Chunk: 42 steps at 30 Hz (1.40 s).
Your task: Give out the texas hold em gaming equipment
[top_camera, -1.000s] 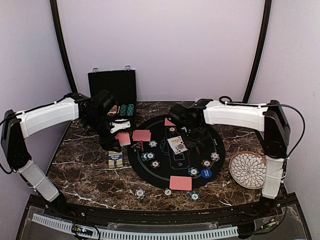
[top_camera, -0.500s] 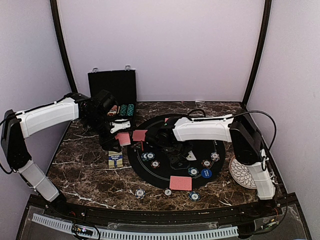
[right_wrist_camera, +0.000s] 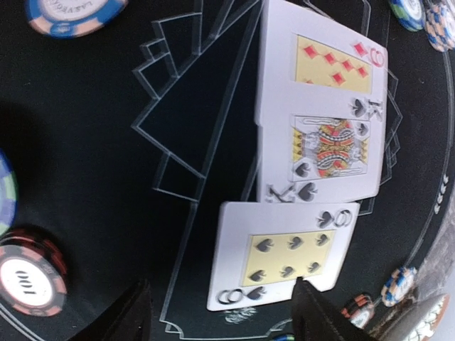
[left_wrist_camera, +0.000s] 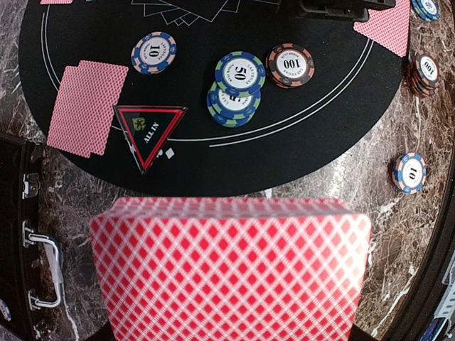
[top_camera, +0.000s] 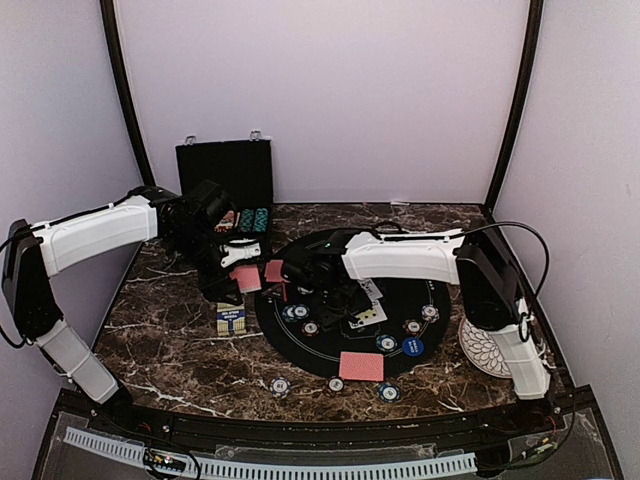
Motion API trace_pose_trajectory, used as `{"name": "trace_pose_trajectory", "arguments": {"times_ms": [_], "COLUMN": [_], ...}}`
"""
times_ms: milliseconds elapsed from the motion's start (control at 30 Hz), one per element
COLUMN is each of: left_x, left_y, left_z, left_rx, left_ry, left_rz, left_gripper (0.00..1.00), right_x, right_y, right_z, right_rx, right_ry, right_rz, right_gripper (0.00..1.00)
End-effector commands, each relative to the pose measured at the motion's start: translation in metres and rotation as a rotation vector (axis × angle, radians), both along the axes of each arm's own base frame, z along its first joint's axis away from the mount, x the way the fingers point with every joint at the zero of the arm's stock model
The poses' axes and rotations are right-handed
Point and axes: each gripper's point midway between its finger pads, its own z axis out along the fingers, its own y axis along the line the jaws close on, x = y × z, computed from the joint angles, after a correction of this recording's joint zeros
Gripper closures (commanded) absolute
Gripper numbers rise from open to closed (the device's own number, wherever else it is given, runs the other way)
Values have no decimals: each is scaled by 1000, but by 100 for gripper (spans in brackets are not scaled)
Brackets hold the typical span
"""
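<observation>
On the marble desk (top_camera: 170, 345) in the top view, the black mat (top_camera: 290, 350) fills the centre. The left gripper (top_camera: 236, 262) hangs at the mat's upper-left edge. The right gripper (top_camera: 320, 288) reaches across to the mat's middle, just left of the face-up cards (top_camera: 368, 305). A red-backed pair (top_camera: 361, 366) lies at the mat's lower rim, with the blue marker disc (top_camera: 412, 347) to its right. Loose chips (top_camera: 280, 385) sit on the desk below the mat.

In the left wrist view, the deck (left_wrist_camera: 231, 273) fills the lower frame; the left gripper is closed on it. Above it on the mat lie the triangle token (left_wrist_camera: 151, 133), another red-backed pair (left_wrist_camera: 84, 106) and stacked chips (left_wrist_camera: 238, 82).

In the right wrist view, the right gripper's fingers (right_wrist_camera: 135, 312) stand wide apart and hold nothing. The six of spades (right_wrist_camera: 284, 259) lies flat between them, touching the king of spades (right_wrist_camera: 327, 149) and a diamond card (right_wrist_camera: 334, 60) above.

The deal looks well along: hands, chips, markers and three shared cards are out. Two more shared cards probably remain
</observation>
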Motion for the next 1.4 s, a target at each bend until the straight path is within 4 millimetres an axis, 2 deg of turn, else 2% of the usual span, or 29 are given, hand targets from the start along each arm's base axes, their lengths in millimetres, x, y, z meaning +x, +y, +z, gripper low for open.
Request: {"name": "trace_pose_trajectory", "arguments": {"times_ms": [0,100,167,267,433,533,733,1100,1367], "left_x": [-8,-8,-8,-8,-7,-6,-5,-5,-6], "left_y": [2,2,2,3,1,1,1,1,1], "left_z": [9,10,10,10,10,11,11,9,9], "left_rx": [-15,-16,-16,-12,-15,-15,-10,-10,-9], "left_ry": [-10,-9,-11,-13,-9,-9,-9,-5,-4], "left_rz": [-19,-17,-17,-17,-17,-17,-18,-20,-21], "left_gripper": [100,100,100,100,100,100,100,100,100], "right_x": [0,9,19,34,50,49,46,24,6], "right_y": [26,26,16,-10,-45,-54,-68,-75,-66], "right_z": [24,43,65,73,60,47,17,-8,-6], "right_rx": [243,451,598,721,851,912,901,922,939], "right_ry": [36,68,70,73,116,154,192,249,274], "right_rz": [-15,-61,-101,-164,-249,-278,-330,-374,-352], "right_gripper": [29,30,30,32,33,36,41,47,49]}}
